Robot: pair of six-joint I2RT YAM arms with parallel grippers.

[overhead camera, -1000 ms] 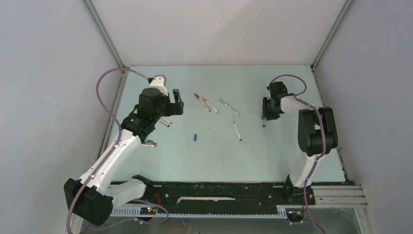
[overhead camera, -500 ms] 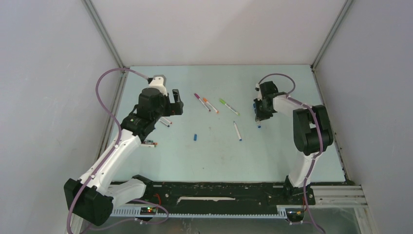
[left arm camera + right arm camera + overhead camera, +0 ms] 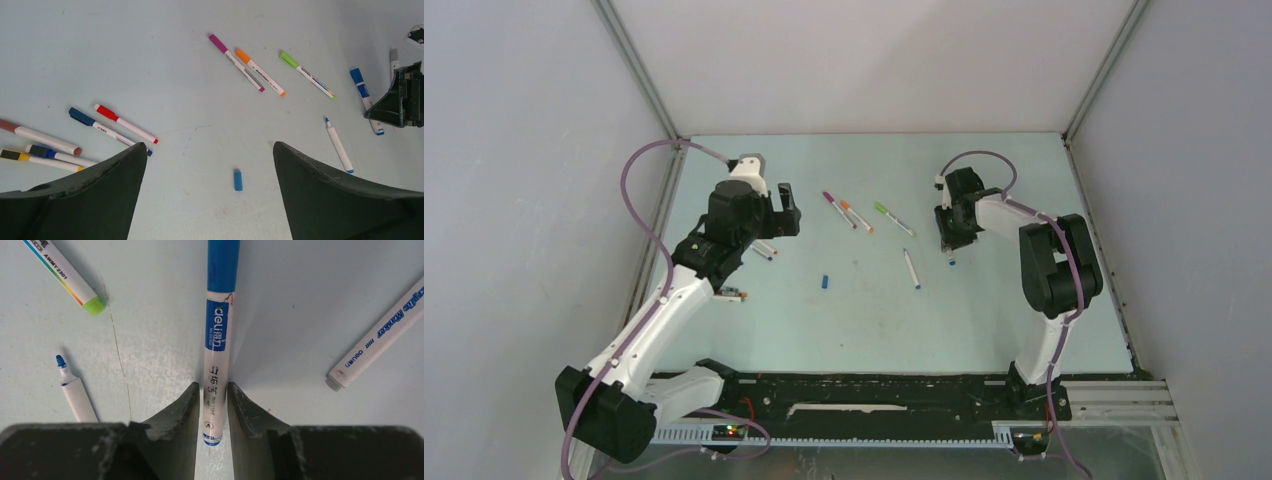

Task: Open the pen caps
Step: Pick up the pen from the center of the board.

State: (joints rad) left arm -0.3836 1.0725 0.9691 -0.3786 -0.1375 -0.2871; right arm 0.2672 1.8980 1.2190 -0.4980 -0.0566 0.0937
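Observation:
My right gripper (image 3: 946, 240) is low over the table, its fingers (image 3: 187, 405) shut on the white barrel of a blue-capped pen (image 3: 217, 340). That pen's blue cap (image 3: 223, 265) points away from the wrist. My left gripper (image 3: 786, 212) is open and empty, high above the table. A loose blue pen cap (image 3: 238, 180) lies far below, between its fingers (image 3: 115, 180); it also shows in the top view (image 3: 825, 282). An uncapped blue-tipped pen (image 3: 911, 268) lies left of my right gripper. Magenta (image 3: 236, 61), orange (image 3: 260, 71) and green (image 3: 306, 74) pens lie capped at the back.
Several capped pens lie under my left arm: red (image 3: 125, 123), dark blue (image 3: 102, 128), brown-red (image 3: 40, 138) and yellow-ended (image 3: 45, 157). A grey-ended marker (image 3: 377, 340) lies right of my right gripper. Enclosure walls ring the table (image 3: 1024, 320).
My right gripper has slid left across the table, bringing the blue-capped pen with it. My left arm and the other pens have not moved.

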